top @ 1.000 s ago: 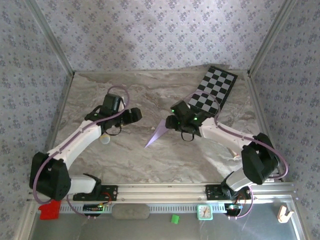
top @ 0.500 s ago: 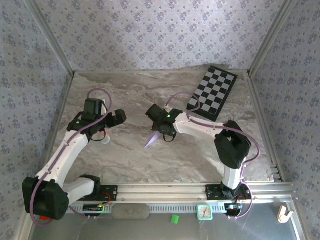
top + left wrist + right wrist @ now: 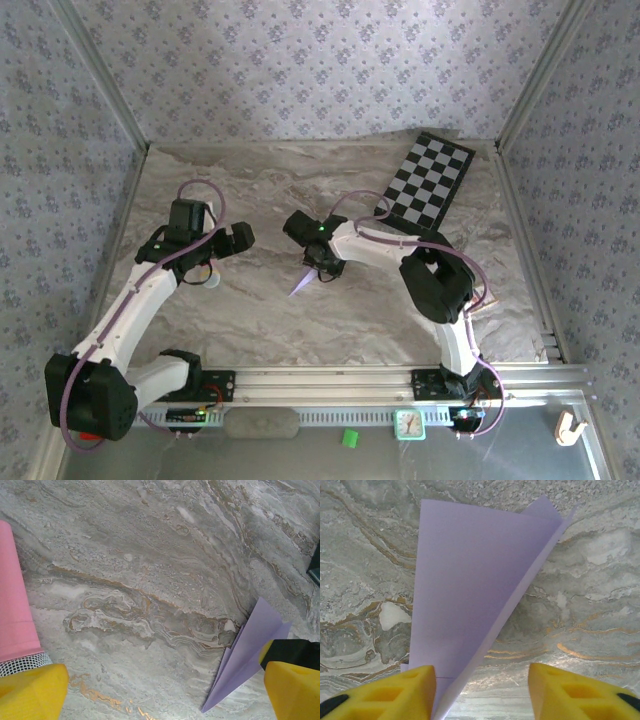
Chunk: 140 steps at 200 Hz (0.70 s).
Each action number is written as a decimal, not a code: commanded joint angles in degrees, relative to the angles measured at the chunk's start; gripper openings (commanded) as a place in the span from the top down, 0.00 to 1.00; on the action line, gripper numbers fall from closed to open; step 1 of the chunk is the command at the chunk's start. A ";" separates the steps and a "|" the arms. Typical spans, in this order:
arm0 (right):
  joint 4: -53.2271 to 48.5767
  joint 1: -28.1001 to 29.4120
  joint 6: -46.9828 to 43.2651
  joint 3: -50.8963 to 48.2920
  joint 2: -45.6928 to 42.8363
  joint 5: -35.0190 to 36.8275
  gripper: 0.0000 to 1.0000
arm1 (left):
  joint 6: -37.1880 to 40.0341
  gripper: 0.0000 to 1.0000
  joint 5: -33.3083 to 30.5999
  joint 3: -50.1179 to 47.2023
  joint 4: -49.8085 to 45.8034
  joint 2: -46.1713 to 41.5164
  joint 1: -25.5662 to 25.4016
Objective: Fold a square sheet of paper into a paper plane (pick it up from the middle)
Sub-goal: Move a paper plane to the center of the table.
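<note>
Ok so the folding part is looking pretty much done to me. There is no flat square sheet anywhere; the paper plane (image 3: 300, 283) is lying on the marble table (image 3: 250, 330) just left of the frame's centre in the top view, already a narrow pointed dart with a centre crease.

The right gripper (image 3: 322, 265) is hovering right over the plane's upper end. In the right wrist view the plane (image 3: 470, 590) is fanning out toward the top of the frame, with its narrow end running down beside the left-hand yellow finger (image 3: 385, 692). The jaws are standing roughly half open with the plane's narrow end between them, so I'm reading it as not clamping anything, just straddling the paper.

The left gripper (image 3: 240, 238) is sitting off to the left, well apart from the plane, spread as wide as it goes and holding nothing. Its wrist camera is catching the plane (image 3: 245, 655) at the lower right, flat on the table.

The chequered board (image 3: 425, 183) is lying in the upper right, untouched.

My guess at what's left: maybe 1 last press or tidy of the crease, then backing both arms off.
</note>
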 commanded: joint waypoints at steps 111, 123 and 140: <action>2.93 -1.56 -3.16 -3.08 -5.20 1.45 0.97 | 0.32 0.00 1.25 -0.05 0.10 0.81 0.64; 4.92 -1.83 -7.14 -2.75 -6.28 0.38 0.97 | -0.17 0.00 1.61 -0.27 0.44 0.82 0.86; 10.76 -2.35 -14.61 -2.24 -7.37 -4.25 0.97 | -1.03 0.00 2.35 -0.61 1.18 0.72 1.49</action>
